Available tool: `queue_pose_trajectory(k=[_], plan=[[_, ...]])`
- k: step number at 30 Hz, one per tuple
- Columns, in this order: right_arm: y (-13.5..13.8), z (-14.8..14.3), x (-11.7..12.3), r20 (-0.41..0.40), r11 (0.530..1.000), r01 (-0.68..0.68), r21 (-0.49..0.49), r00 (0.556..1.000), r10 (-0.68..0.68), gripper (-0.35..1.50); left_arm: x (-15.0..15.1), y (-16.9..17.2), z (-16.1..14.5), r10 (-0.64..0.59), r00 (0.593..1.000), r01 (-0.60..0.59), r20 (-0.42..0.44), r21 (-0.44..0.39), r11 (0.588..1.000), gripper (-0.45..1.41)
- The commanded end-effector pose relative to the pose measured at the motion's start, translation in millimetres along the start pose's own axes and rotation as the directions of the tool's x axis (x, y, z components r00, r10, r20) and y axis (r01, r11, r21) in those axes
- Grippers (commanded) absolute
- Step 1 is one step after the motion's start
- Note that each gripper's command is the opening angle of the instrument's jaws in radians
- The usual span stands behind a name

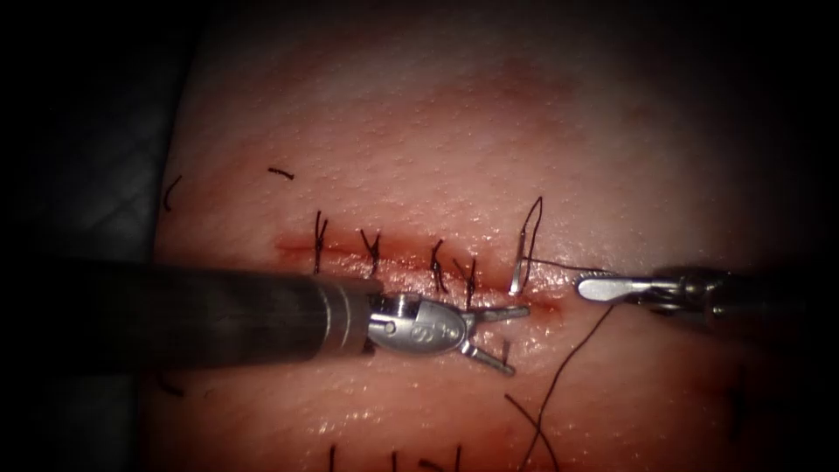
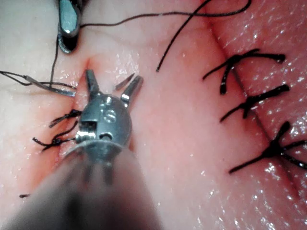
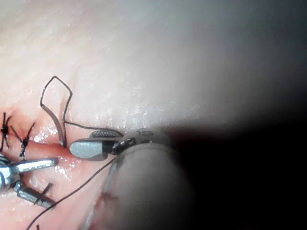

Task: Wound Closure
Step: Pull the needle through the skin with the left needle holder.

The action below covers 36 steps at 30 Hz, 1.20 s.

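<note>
Endoscope view: left pincer (image 1: 500, 339) spread wide, holding nothing. Right pincer (image 1: 594, 287) clenched on thread (image 1: 559, 264). Needle (image 1: 517, 276) stands in the cut's (image 1: 301, 248) right end. Judgement: needle stiff, slick; not gripped. Tissue (image 1: 454, 122) soft.

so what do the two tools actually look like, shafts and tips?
The left tool has a thick dark cylindrical shaft, a silver collar, then a rounded silver wrist with a slotted screw head and two slim metal jaws. The right tool has a darker metal wrist and a smooth, rounded, spoon-like silver tip; its shaft is pale grey.
</note>
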Motion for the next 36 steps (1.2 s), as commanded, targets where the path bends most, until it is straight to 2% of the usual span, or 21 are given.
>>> queue_pose_trajectory(k=[1, 3, 4, 5, 7, 8, 11, 13, 15, 17, 23, 26, 27, 31, 36], plan=[[0.5, 0.6, -0.5, -0.001, 1.0, -0.002, 0.001, 1.0, 0.002, 0.12, -0.6, 0.2, 0.8, 0.01, 1.0, -0.01, 0.006, -0.003, 1.0, 0.42], [0.4, 0.5, -0.6, -0.005, 1.0, -0.009, 0.006, 1.0, 0.009, 0.12, -0.9, 0.4, 1.0, 0.001, 1.0, 0.0, 0.016, -0.015, 1.0, 0.25], [0.4, 0.5, -0.6, -0.007, 1.0, -0.009, 0.008, 1.0, 0.009, 0.11, -1.1, 0.5, 1.0, -0.015, 1.0, 0.016, 0.02, -0.02, 1.0, 0.02], [0.4, 0.5, -0.7, -0.009, 1.0, -0.009, 0.01, 1.0, 0.009, 0.02, -1.3, 0.6, 0.9, -0.079, 0.996, 0.08, 0.033, -0.028, 0.996, -0.45], [0.3, 0.5, -0.8, -0.021, 1.0, -0.016, 0.02, 1.0, 0.016, -0.03, -1.5, 0.5, 0.6, -0.134, 0.989, 0.138, 0.066, -0.058, 0.989, -0.45], [0.3, 0.5, -0.9, -0.03, 1.0, -0.016, 0.022, 0.999, 0.016, -0.05, -1.6, 0.4, 0.4, -0.199, 0.977, 0.205, 0.081, -0.067, 0.977, -0.45], [0.1, 0.4, -1.2, -0.033, 1.0, -0.016, 0.023, 0.999, 0.017, -0.15, -1.7, 0.3, 0.1, -0.273, 0.959, 0.278, 0.081, -0.06, 0.959, -0.45], [0.1, 0.4, -1.4, -0.034, 1.0, -0.016, 0.023, 0.999, 0.016, -0.16, -1.6, 0.3, -0.1, -0.374, 0.924, 0.379, 0.076, -0.067, 0.923, -0.45], [0.1, 0.5, -1.6, -0.036, 1.0, -0.015, 0.023, 0.999, 0.016, -0.2, -1.4, 0.5, -0.2, -0.49, 0.869, 0.494, 0.075, -0.064, 0.867, -0.45], [0.1, 0.6, -1.8, -0.038, 1.0, -0.019, 0.023, 0.999, 0.02, -0.2, -1.1, 0.6, -0.3, -0.606, 0.792, 0.61, 0.075, -0.061, 0.79, -0.45], [0.5, 1.3, -2.6, -0.048, 0.999, -0.024, 0.028, 0.999, 0.025, -0.25, 0.1, 0.5, -0.5, -0.754, 0.653, 0.758, 0.075, -0.061, 0.65, -0.45], [0.8, 1.7, -3.1, -0.053, 0.999, -0.031, 0.026, 0.998, 0.032, -0.28, 1.0, 0.1, -0.8, -0.842, 0.538, 0.843, 0.05, -0.058, 0.535, -0.45], [0.9, 1.8, -3.2, -0.051, 0.999, -0.035, 0.025, 0.998, 0.036, -0.3, 1.3, -0.1, -1.0, -0.876, 0.481, 0.876, 0.034, -0.06, 0.479, -0.45], [1.2, 2.1, -3.4, -0.05, 0.999, -0.037, 0.025, 0.998, 0.038, -0.3, 2.2, -0.6, -2.0, -0.948, 0.319, 0.946, 0.004, -0.066, 0.318, -0.45], [1.2, 2.1, -3.4, -0.05, 0.999, -0.042, 0.026, 0.998, 0.043, -0.35, 3.5, -1.1, -3.5, -0.973, 0.23, 0.967, -0.023, -0.107, 0.231, -0.45]])
